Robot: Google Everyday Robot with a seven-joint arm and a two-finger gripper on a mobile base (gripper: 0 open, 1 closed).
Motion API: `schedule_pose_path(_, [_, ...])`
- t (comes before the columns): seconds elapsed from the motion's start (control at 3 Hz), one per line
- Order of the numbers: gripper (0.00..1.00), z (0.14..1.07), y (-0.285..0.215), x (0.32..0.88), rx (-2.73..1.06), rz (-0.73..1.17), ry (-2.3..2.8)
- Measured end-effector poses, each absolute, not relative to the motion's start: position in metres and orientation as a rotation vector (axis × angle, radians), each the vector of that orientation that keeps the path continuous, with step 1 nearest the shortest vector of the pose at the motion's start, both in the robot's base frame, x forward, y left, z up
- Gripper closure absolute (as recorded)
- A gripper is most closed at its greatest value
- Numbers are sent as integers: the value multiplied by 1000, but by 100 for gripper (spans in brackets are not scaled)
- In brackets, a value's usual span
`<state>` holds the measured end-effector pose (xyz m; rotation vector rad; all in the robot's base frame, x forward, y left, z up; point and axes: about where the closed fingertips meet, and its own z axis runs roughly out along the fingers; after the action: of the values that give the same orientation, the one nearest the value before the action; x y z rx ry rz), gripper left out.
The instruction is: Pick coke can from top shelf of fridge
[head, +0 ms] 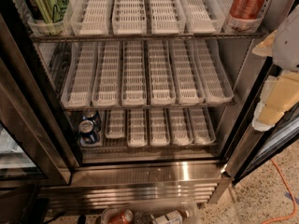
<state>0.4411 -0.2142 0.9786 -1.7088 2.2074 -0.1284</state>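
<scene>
The coke can (pixel 247 1), red with a silver base rim, stands at the right end of the top shelf (pixel 149 35) of the fridge (pixel 154 174). Its top is cut off by the frame edge. The shelf holds a row of white slotted lane trays (pixel 128 10). My gripper (pixel 276 97), with beige and white parts, hangs at the right edge of the view, outside the fridge. It is below and to the right of the coke can and apart from it.
A tall green can (pixel 46 1) stands at the left end of the top shelf. Two dark blue cans (pixel 88 127) sit on the lowest rack at left. A glass door (pixel 18 139) stands open at right. A bin of bottles (pixel 149 216) and an orange cable (pixel 285 185) lie on the floor.
</scene>
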Motion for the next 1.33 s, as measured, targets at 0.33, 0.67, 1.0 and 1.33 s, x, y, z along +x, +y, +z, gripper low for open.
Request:
schedule_pose_path(0.33, [0, 980, -206, 456, -1682, -133, 2145])
schedule_pose_path(0.67, [0, 987, -200, 478, -1623, -117, 2046])
schedule_pose_path(1.0, [0, 1004, -193, 488, -1554, -109, 1964])
schedule_pose_path(1.33, [0, 1023, -197, 482, -1373, -92, 1948])
